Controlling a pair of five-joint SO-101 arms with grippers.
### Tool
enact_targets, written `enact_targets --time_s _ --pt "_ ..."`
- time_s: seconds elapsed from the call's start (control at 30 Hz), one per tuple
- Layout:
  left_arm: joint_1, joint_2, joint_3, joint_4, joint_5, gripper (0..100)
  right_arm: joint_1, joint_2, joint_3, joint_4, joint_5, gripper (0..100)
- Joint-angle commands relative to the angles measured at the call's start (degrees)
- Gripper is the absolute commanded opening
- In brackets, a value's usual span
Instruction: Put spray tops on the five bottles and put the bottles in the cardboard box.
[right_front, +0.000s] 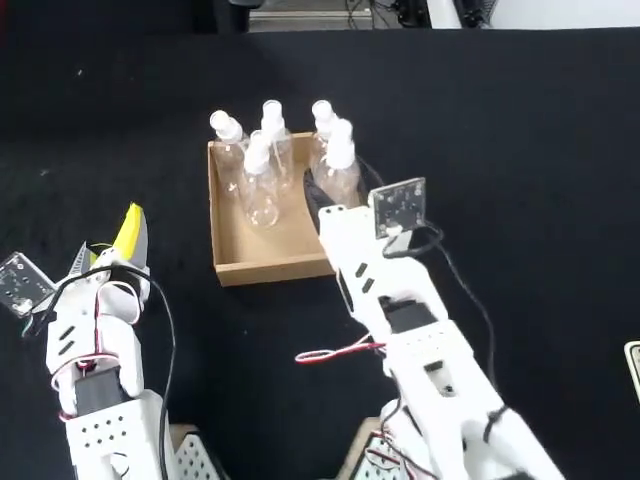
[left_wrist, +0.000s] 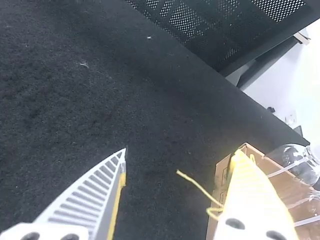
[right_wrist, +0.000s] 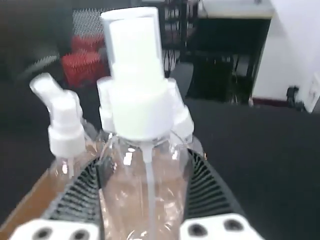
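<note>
Right gripper (right_wrist: 147, 172) clamps a spray-topped bottle (right_wrist: 144, 202) at the cardboard box's (right_front: 268, 266) edge.

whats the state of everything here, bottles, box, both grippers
held bottle: spray top on, upright, clamped in the right gripper
other four bottles: spray tops on, standing in the box
box: open-topped, bottles inside
right gripper: shut on the held bottle
left gripper: open, holding nothing
</note>
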Motion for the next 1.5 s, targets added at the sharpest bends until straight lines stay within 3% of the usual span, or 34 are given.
enact_targets --time_s 0.0,0.7,1.23,1.47 --pt "0.22 -0.70 1.27 -1.41 -0.62 31 -0.88 4.70 -4.62 -6.24 0.00 1.1" --pt "0.22 -0.70 1.27 -1.41 -0.62 31 -0.70 29.67 -5.23 -29.45 0.09 1.1" --pt "0.22 -0.70 1.27 -1.41 -0.62 31 -0.97 35.65 -7.43 -30.15 0.09 1.6" --pt "0.22 -0.70 1.27 -1.49 -0.62 31 -1.67 36.00 -7.08 -30.07 0.00 18.7"
